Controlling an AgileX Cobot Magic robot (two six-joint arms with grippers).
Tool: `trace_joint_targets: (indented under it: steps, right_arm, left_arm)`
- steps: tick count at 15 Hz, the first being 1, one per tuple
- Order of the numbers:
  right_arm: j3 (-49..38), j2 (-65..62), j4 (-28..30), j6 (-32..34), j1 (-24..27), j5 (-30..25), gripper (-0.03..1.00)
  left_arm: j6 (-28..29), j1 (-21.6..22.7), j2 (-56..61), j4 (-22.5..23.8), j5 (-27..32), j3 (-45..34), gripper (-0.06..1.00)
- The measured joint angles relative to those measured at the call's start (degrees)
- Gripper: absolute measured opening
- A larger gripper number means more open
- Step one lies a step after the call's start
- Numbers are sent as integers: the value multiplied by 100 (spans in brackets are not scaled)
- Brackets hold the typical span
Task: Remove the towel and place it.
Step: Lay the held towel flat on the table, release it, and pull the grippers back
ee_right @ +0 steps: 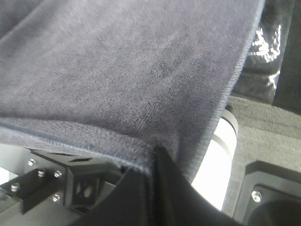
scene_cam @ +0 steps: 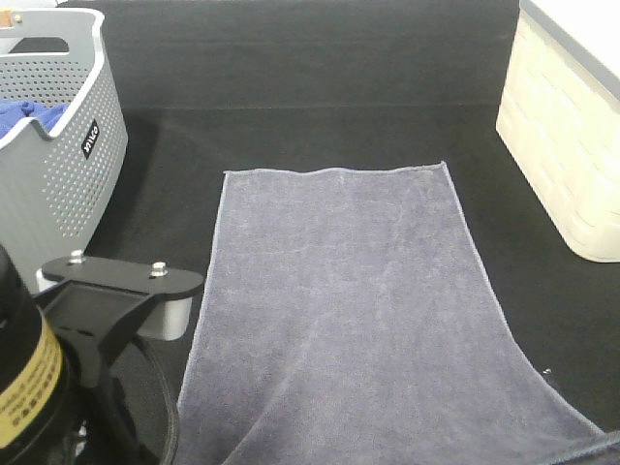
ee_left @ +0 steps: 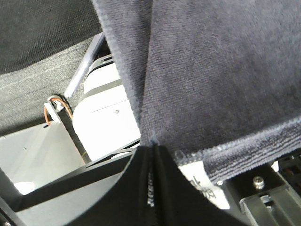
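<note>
One slate-grey rectangular microfibre towel (scene_cam: 358,310) lies spread on the black surface (scene_cam: 291,97) — left end effector (ee_left: 153,155) and right end effector (ee_right: 156,157) each pinching one corner.

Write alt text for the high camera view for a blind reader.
A slate-grey towel lies spread flat on a black table, its near end leaving the frame. A grey perforated basket holding a blue cloth stands left, a cream box right, part of a black robot arm lower left.
</note>
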State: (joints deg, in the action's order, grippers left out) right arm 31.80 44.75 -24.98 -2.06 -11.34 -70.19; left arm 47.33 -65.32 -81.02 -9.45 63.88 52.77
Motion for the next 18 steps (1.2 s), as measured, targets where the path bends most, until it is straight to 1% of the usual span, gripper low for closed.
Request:
trace_joint_targets:
  steps: [1, 2, 3, 4, 5, 6, 7, 8, 10, 12, 14, 15, 16, 18]
  right_arm:
    - [0, 0, 126, 0, 0, 6, 0]
    - [0, 0, 384, 17, 23, 11, 3]
    - [0, 0, 384, 17, 23, 11, 3]
    - [0, 0, 447, 17, 40, 23, 14]
    - [0, 0, 470, 17, 52, 23, 30]
    - [0, 0, 470, 17, 52, 23, 48]
    - [0, 0, 481, 17, 52, 23, 64]
    - [0, 0, 602, 11, 52, 23, 76]
    - [0, 0, 705, 11, 52, 23, 77]
    - [29, 0, 785, 11, 52, 23, 78]
    - [344, 0, 785, 6, 52, 103, 78]
    - [504, 40, 785, -6, 52, 269, 78]
    - [688, 172, 762, -11, 52, 344, 78]
    - [1071, 579, 762, -149, 52, 418, 78]
  left_arm:
    - [34, 0, 0, 17, 103, -17, 10]
    - [52, 0, 0, 63, 361, -63, 20]
    - [52, 0, 0, 63, 361, -63, 20]
    - [63, 0, 0, 63, 510, -80, 38]
    - [69, 0, 0, 63, 510, -80, 55]
    - [69, 0, 0, 69, 510, -80, 64]
    - [69, 0, 0, 69, 510, -80, 68]
    - [69, 0, 0, 86, 516, -80, 70]
    - [69, 0, 0, 143, 516, -80, 70]
    - [46, 0, 0, 338, 516, -80, 70]
    - [23, 0, 0, 733, 338, -86, 70]
    - [23, 46, 0, 945, 189, -86, 70]
    - [23, 160, 0, 1100, 80, -86, 70]
    - [-115, 705, 0, 1318, -206, -86, 70]
